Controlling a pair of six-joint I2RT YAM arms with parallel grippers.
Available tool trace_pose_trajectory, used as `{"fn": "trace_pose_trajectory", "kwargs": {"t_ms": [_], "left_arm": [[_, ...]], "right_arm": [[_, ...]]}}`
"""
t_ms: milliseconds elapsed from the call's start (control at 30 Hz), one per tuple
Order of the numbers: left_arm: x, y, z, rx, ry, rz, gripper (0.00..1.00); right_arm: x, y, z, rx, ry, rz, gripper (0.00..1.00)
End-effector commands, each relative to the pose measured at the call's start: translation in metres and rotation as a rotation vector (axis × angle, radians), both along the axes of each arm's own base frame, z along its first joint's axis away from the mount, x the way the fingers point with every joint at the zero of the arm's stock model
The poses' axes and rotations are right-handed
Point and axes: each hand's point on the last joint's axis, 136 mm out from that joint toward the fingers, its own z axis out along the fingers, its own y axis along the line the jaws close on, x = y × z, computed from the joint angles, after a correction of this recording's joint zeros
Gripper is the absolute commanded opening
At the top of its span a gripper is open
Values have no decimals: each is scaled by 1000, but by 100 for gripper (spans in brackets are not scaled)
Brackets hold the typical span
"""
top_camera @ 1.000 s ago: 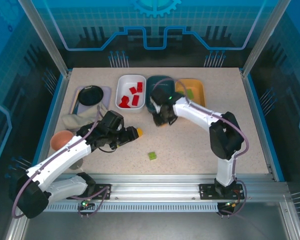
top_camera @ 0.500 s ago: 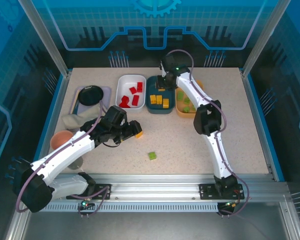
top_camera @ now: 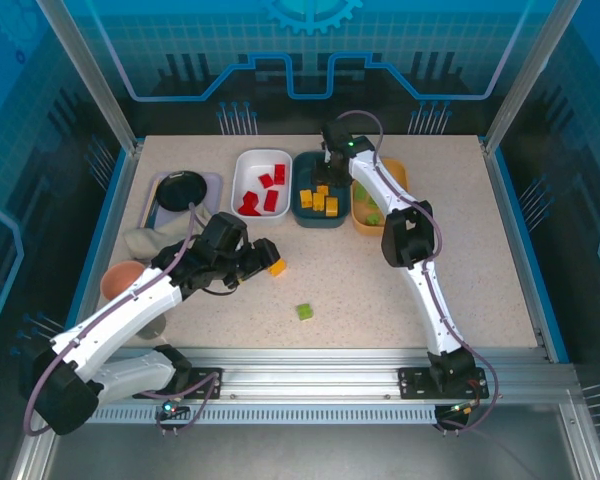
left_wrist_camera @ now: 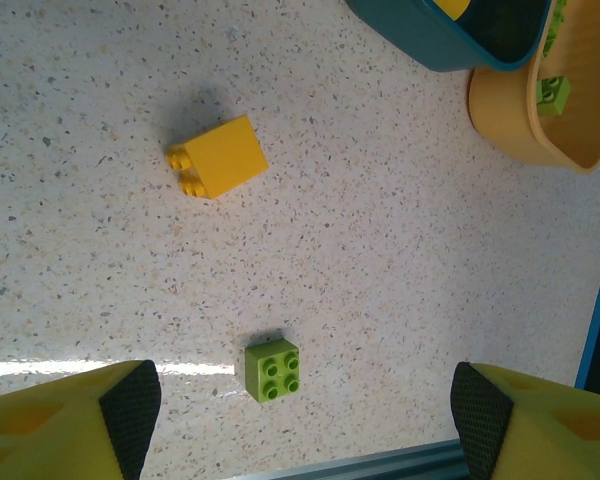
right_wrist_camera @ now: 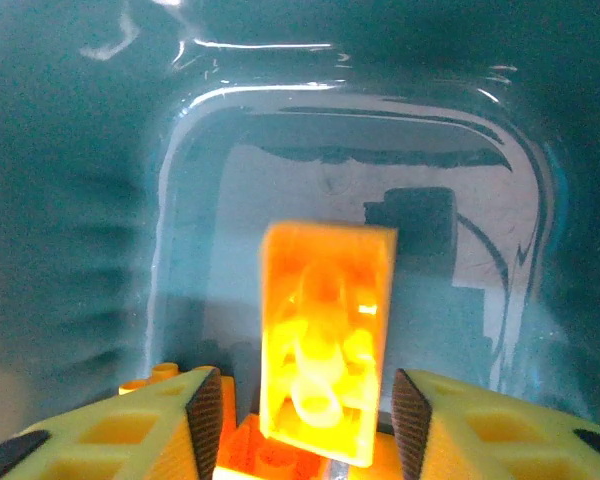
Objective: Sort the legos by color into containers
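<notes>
My right claw (right_wrist_camera: 308, 410) hangs inside the dark teal tub (right_wrist_camera: 100, 200) near the table's far edge. Its jaws are parted around an orange-yellow brick (right_wrist_camera: 325, 330), with a gap showing beside one pad. My left claw (left_wrist_camera: 305, 420) is spread wide with nothing in it above the table (left_wrist_camera: 430, 300). Below it, toward the near edge, a yellow brick (left_wrist_camera: 220, 157) and a light green brick (left_wrist_camera: 272, 370) lie apart.
</notes>
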Motion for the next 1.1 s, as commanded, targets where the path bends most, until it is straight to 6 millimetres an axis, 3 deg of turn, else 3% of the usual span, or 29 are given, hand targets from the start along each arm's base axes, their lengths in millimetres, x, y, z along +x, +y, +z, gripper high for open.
{"fn": "trace_pose_trajectory", "kwargs": {"t_ms": [0, 133, 233, 333, 433, 600, 767, 933, 1067], "left_arm": [[-4, 4, -4, 15, 11, 13, 80], [-3, 3, -3, 14, 7, 12, 80], [-5, 6, -4, 22, 15, 19, 80], [-8, 13, -6, 52, 30, 42, 80], [-16, 27, -8, 105, 49, 70, 80], [-33, 45, -5, 143, 28, 63, 80], [-59, 49, -6, 114, 22, -19, 80], [-88, 49, -12, 80, 58, -115, 80], [-101, 49, -18, 64, 82, -154, 80]], "right_arm": [[1, 4, 13, 27, -11, -1, 56], [0, 8, 45, 32, -67, 22, 58], [-7, 13, 79, 28, -126, 53, 56], [-30, 26, 108, -2, -176, 123, 56], [-73, 42, 120, -37, -182, 193, 56], [-176, 57, 95, -110, -107, 297, 60], [-277, 54, 60, -146, 51, 361, 64], [-342, 54, 23, -214, 218, 419, 69], [-367, 59, -2, -240, 292, 413, 70]]}}
